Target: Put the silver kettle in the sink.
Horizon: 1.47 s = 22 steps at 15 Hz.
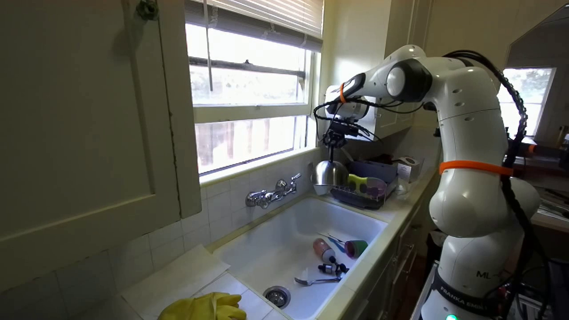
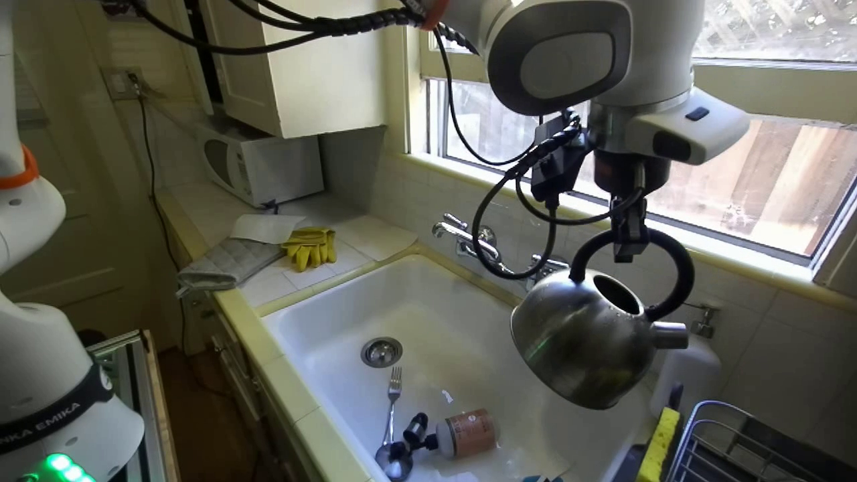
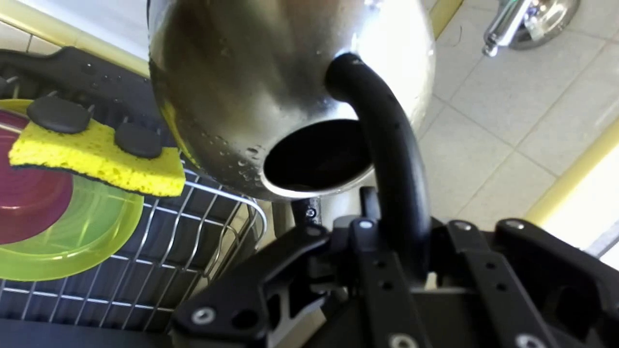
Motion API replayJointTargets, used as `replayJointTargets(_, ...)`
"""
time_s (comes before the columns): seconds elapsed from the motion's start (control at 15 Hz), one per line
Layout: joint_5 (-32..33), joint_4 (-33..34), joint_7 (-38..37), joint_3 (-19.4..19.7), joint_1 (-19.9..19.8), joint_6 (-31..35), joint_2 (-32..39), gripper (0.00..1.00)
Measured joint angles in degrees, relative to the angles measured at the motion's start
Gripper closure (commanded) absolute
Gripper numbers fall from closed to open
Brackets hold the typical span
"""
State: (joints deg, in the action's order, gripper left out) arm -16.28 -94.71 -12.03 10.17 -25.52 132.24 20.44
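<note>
The silver kettle (image 1: 330,174) hangs in the air by its dark arched handle; it also shows in an exterior view (image 2: 579,341) and fills the top of the wrist view (image 3: 232,92). Its lid opening is uncovered, and its body is tilted. My gripper (image 2: 629,251) is shut on the top of the handle; in the wrist view the fingers (image 3: 401,229) stand on both sides of it. The white sink (image 1: 255,251) lies below, also in an exterior view (image 2: 328,311). The kettle is above the sink's rack end, near the window wall.
A dark dish rack (image 1: 355,202) with plates and a yellow sponge (image 2: 659,445) stands beside the kettle. Chrome taps (image 1: 273,193) stick out from the wall. A soap bottle (image 2: 472,434) and cutlery lie in the sink. Yellow gloves (image 2: 310,248) lie on the far counter.
</note>
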Motion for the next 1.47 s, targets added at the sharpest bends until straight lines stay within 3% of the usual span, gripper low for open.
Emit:
replayJointTargets(0.8,0.01,-9.40,3.67,0.25,3.85,3.46,1.62,0.98)
replayJointTargets(1.47,0.01,-10.49,5.01,0.48,3.85,8.13,8.19,0.98)
